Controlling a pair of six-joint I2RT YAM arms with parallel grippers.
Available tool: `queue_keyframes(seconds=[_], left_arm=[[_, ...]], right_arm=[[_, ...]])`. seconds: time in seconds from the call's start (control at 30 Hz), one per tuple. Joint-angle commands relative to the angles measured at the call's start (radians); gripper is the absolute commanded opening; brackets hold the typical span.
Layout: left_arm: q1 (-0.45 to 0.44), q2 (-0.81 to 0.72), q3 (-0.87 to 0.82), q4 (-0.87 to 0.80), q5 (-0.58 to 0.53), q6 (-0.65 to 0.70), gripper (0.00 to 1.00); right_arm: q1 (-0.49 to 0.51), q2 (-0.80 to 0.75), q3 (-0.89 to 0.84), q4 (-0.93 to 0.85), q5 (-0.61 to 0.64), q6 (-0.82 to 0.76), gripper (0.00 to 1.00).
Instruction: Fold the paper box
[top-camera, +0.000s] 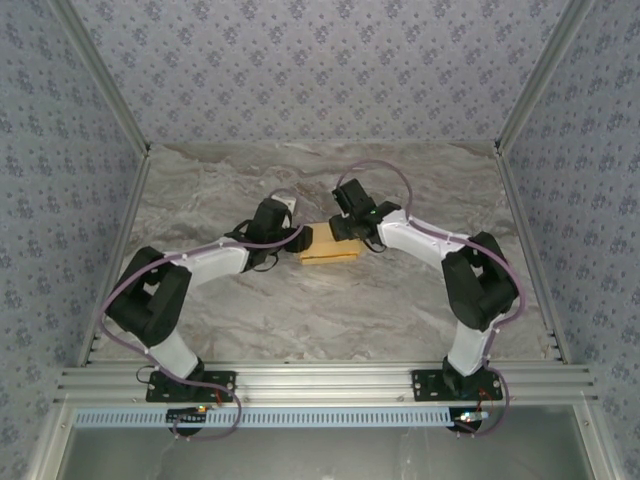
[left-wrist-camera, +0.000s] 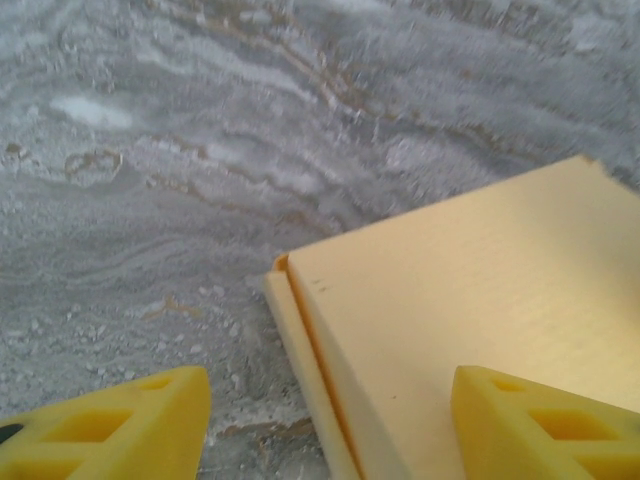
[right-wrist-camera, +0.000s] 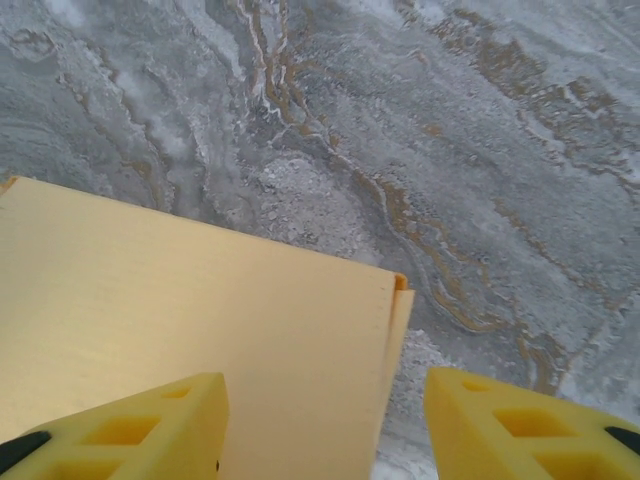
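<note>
Paper box: the paper box lies flat near the centre of the surface, a yellow-orange cardboard piece with panels lying one on another. The wrist views show a second layer peeking out along its side edges.
Left gripper: the left gripper is at the box's 9 o'clock end. It is released, with the fingers wide apart. One finger hangs over the top panel and the other over bare surface, so the layered edge runs up between them. It grasps nothing.
Right gripper: the right gripper is at about the box's 1 o'clock. It is also spread wide and holds nothing. One finger is over the panel and the other is past the doubled edge.
Step in hand: judging by this, both arms are lining up on opposite ends of the flat piece, and no grasp has been made.
Next move calls for: probably each gripper must come low enough to catch one layer alone, then close on it. Pinching both layers together would keep the box flat.
Edges: the cardboard edges are thin and lie close to the surface, which leaves little for a finger to get under.
Open room: bare surface lies all round the box, widest toward 6 o'clock. The patterned walls stand well apart from it.
</note>
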Motion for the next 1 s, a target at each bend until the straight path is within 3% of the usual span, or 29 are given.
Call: queue_keyframes(seconds=[0.0, 0.67, 0.97], left_arm=[[-0.004, 0.013, 0.023, -0.021, 0.016, 0.036, 0.65], [-0.021, 0.055, 0.030, -0.024, -0.004, 0.052, 0.65], [-0.010, -0.044, 0.062, -0.050, -0.013, 0.104, 0.68]], right_arm=[[-0.014, -0.063, -0.020, 0.005, -0.013, -0.002, 0.57], [-0.078, 0.037, -0.122, 0.026, -0.077, 0.038, 0.57], [-0.031, -0.138, -0.116, -0.022, -0.014, -0.004, 0.58]])
